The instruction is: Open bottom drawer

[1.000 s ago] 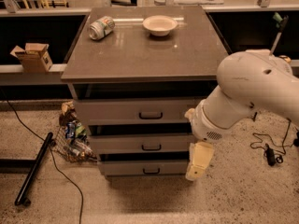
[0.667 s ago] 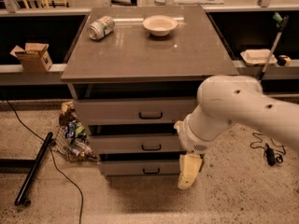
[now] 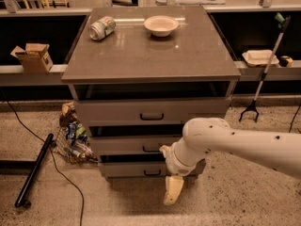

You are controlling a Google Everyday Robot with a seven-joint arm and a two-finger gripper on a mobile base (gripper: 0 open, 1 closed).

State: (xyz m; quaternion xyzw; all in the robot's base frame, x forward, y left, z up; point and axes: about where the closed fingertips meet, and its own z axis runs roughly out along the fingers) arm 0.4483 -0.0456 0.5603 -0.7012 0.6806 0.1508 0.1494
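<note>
The grey cabinet [image 3: 150, 55] has three drawers. The bottom drawer [image 3: 131, 169] is the lowest and slimmest front, and it looks closed. Its small black loop handle [image 3: 151, 173] shows just left of my arm. My gripper [image 3: 172, 190] hangs from the white arm [image 3: 235, 142], which reaches in from the right. It sits in front of the drawer's right half, slightly below and right of the handle. The arm hides the right part of the bottom drawer. The middle drawer [image 3: 127, 144] and top drawer [image 3: 150, 111] are above.
A dented can [image 3: 102, 27] and a white bowl [image 3: 161, 25] lie on the cabinet top. A bag of rubbish [image 3: 73, 138] sits at the cabinet's left foot, with a black pole [image 3: 33, 171] and cable on the floor. A grabber tool [image 3: 263, 74] leans at the right.
My arm has swung left across the cabinet front. The gripper has moved left and now hangs close to the bottom drawer's handle. The drawers have not moved.
</note>
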